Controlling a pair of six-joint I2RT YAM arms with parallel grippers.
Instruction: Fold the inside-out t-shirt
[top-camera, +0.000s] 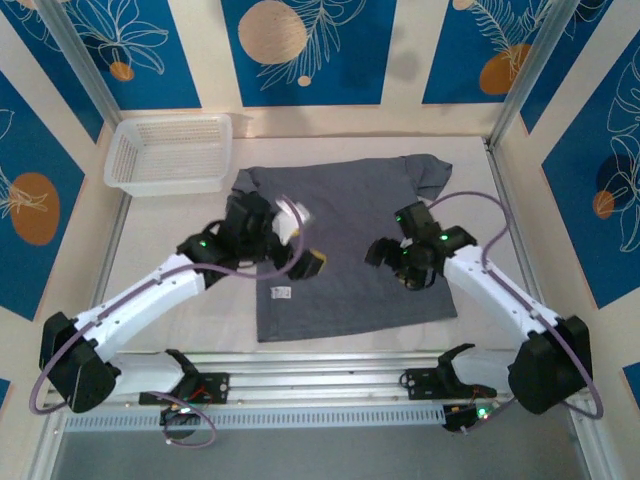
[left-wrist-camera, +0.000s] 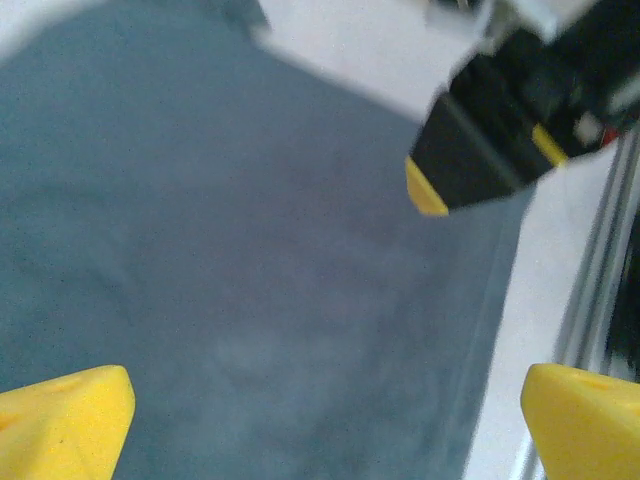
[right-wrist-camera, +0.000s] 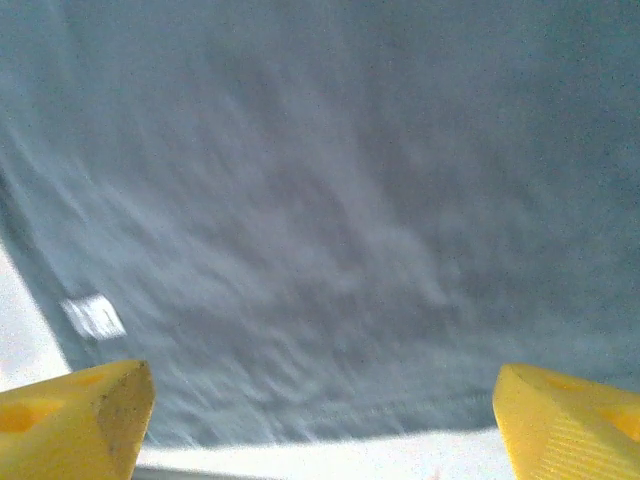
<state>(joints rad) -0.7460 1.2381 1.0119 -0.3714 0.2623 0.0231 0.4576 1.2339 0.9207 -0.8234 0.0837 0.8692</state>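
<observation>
Hovering above the t-shirt (top-camera: 350, 215), which lies spread flat in the middle of the tabletop, the left gripper (left-wrist-camera: 325, 420) and right gripper (right-wrist-camera: 320, 420) both gape wide with nothing held. This looks like the approach before a fold. Next, each must pinch a shirt edge and lift it.

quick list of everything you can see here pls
t-shirt: 1, dark grey, spread flat mid-table
tag: 1, white, on the t-shirt near its near edge
basket: 1, white mesh, far left corner of the table
table: 1, white, under it all
wall panels: several, blue with orange circles, around the table
left arm: 1, white and black, reaching over the t-shirt
right arm: 1, same colours, likewise
left tool: 1, yellow-tipped, open above the t-shirt
right tool: 1, yellow-tipped, open above the t-shirt
</observation>
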